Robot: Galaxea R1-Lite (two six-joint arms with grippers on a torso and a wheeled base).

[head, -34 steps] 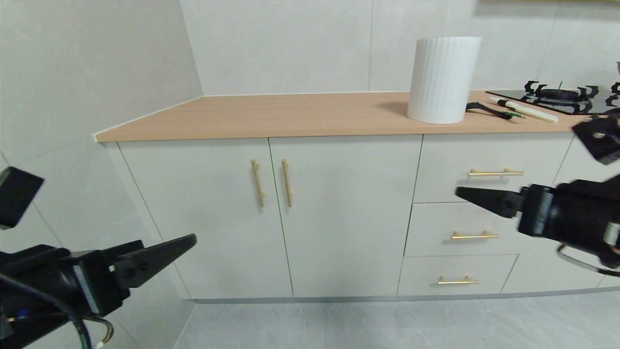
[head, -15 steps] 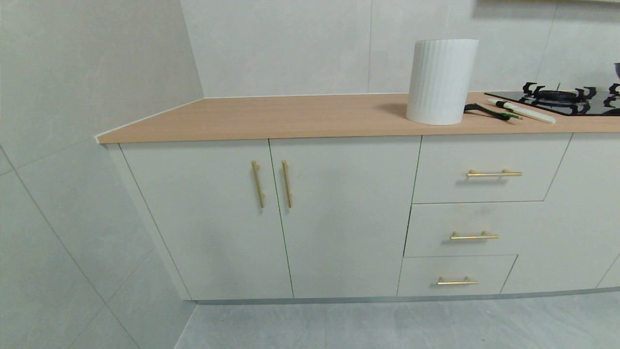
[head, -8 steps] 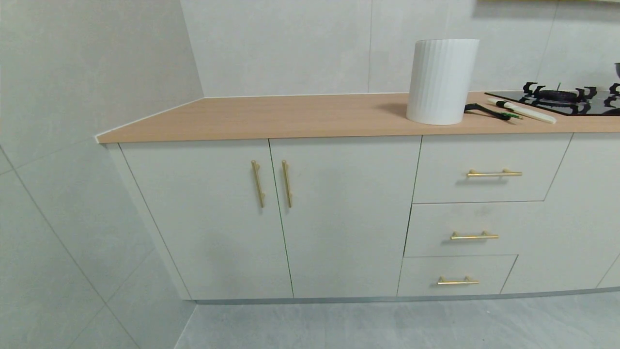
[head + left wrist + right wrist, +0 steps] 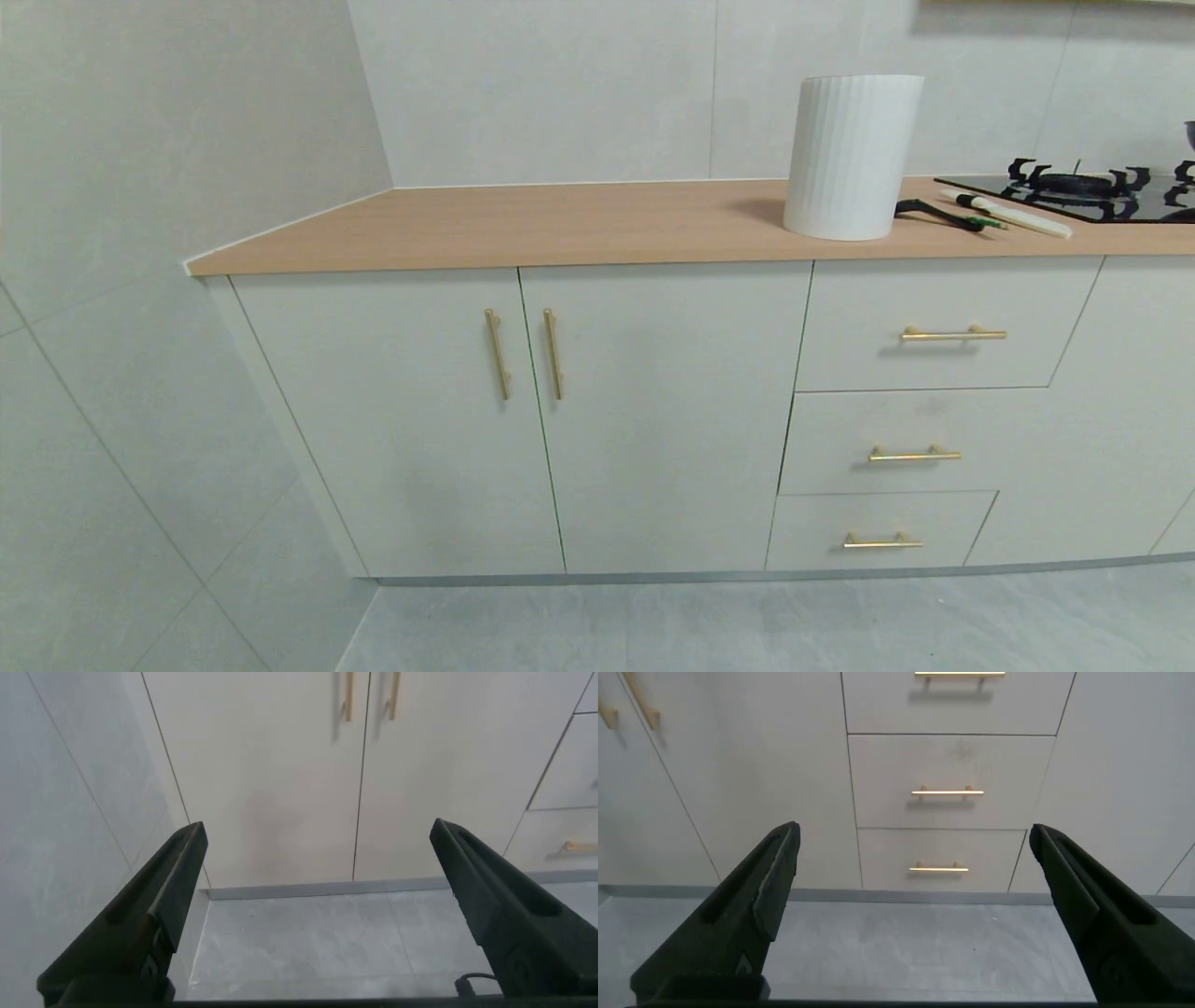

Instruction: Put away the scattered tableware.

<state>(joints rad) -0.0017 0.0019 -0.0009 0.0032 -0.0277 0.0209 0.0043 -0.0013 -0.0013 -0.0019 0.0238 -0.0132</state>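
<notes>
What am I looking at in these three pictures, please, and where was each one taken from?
It is a two-armed robot on wheels, facing a kitchen cabinet. The large picture comes from a camera on its head: a wooden countertop carries a tall white ribbed container, with a black-handled utensil and a pale utensil lying beside it, near a hob. The other two come from cameras on the wrists, looking past each arm's gripper. The left gripper points at the cabinet doors, the right gripper at the drawers. Both are open and hold nothing.
</notes>
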